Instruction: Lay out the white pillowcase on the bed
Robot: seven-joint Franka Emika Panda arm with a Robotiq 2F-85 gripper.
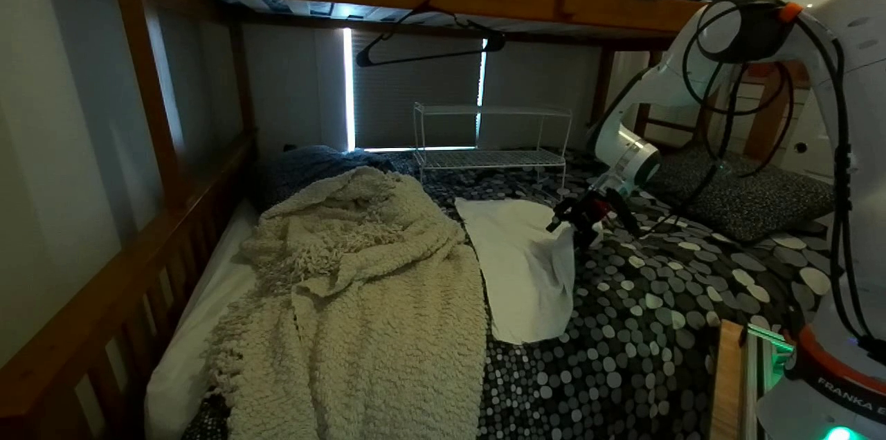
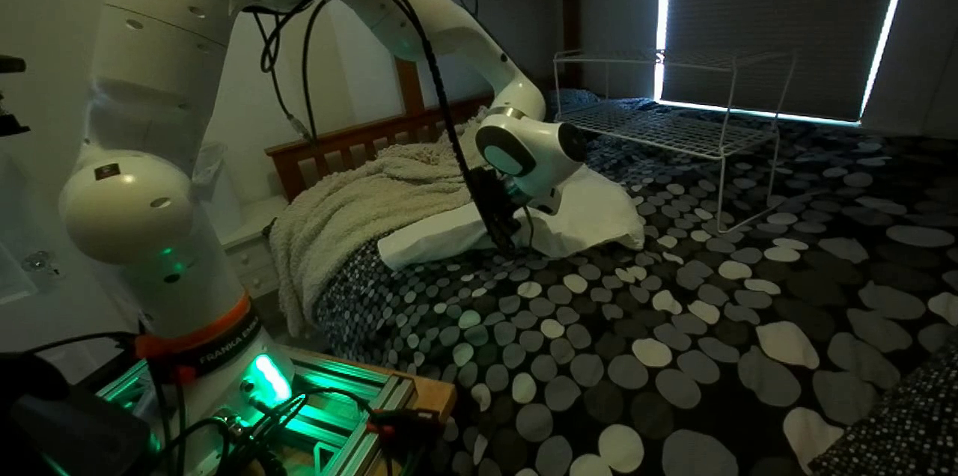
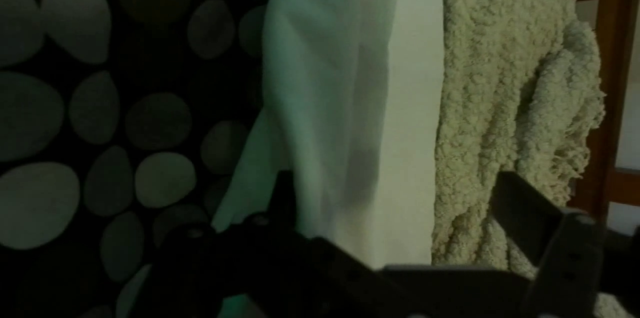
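The fingers (image 3: 527, 218) of the gripper (image 3: 395, 183) stand spread wide, with nothing that we can make out pinched between them; in the wrist view one sits right at a raised fold of the white pillowcase (image 1: 512, 253), while the other shows against the cream blanket (image 1: 394, 336), which lies beyond it; whether the first presses on the fold or is tucked beneath it, we cannot tell.

The white pillowcase lies on the bed (image 1: 664, 301), just beside the cream blanket and near the wire shelf (image 1: 495, 159); its side by the blanket looks fairly flat, while the edge at the gripper is lifted and ruckled; we judge the laying-out partly done, with that edge left to smooth.

Our chief worry is the fold; if a finger is hooked in it, a lift or a sideways move would likely haul the cloth along and spoil the flat part; thin fabric such as this probably slides readily; a push towards the blanket could jam the pillowcase against that thick pile and bunch it; closing too low could nip the mattress cover (image 2: 584, 326) together with the cloth; and the black cable (image 2: 450, 117) running down by the gripper might brush the fabric and drag a corner out of line.
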